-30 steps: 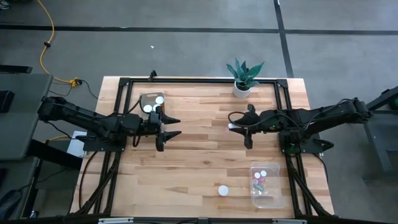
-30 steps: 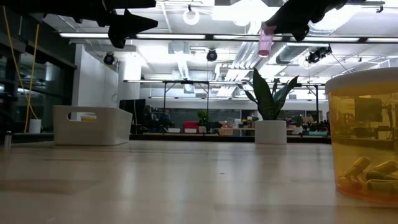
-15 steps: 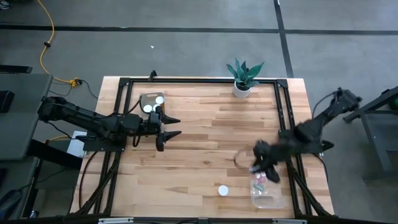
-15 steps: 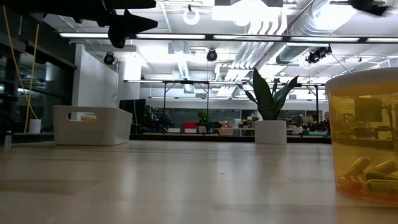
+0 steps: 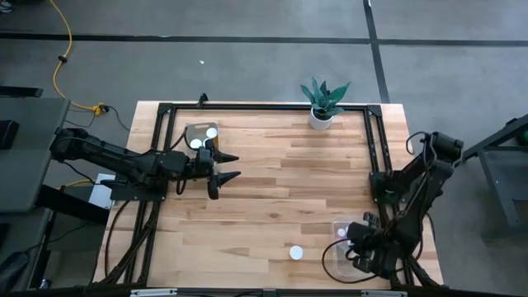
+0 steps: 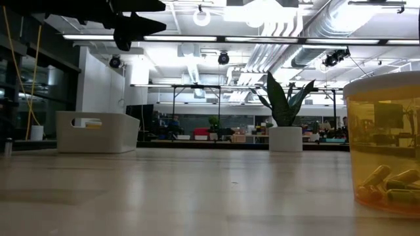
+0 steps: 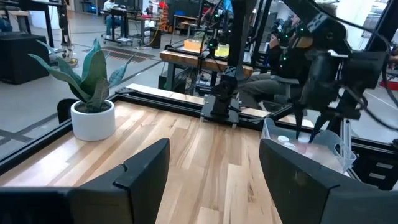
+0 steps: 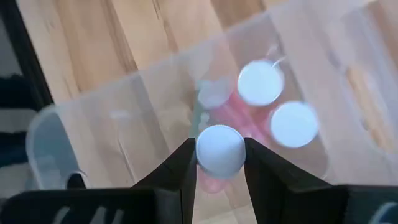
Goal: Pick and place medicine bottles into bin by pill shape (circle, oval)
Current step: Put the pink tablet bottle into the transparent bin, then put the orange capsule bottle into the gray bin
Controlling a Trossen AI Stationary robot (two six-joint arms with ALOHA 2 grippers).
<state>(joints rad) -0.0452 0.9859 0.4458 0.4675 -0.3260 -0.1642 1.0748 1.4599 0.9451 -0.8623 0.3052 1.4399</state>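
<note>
Your right gripper (image 8: 219, 163) is clenched on a pink bottle (image 8: 220, 149) by its white cap, hanging directly over the clear bin (image 8: 112, 99) — lower it a little and let go only once it is well inside the walls, clear of the two capped bottles (image 8: 277, 102) already in the bin. The left gripper (image 5: 221, 165) waits spread open well away from the bin, and one loose bottle (image 5: 296, 252) stands just beside the bin — probably next.

- Pale butcher-block wooden counter (image 5: 272, 206): smooth planks, soft sheen.
- Clear plastic rectangular bin (image 8: 143, 93): glossy, see-through, below the right arm's matt black fingers (image 8: 174, 174).
- White-capped medicine bottle (image 8: 220, 149) between those fingers: smooth matt cap.
</note>
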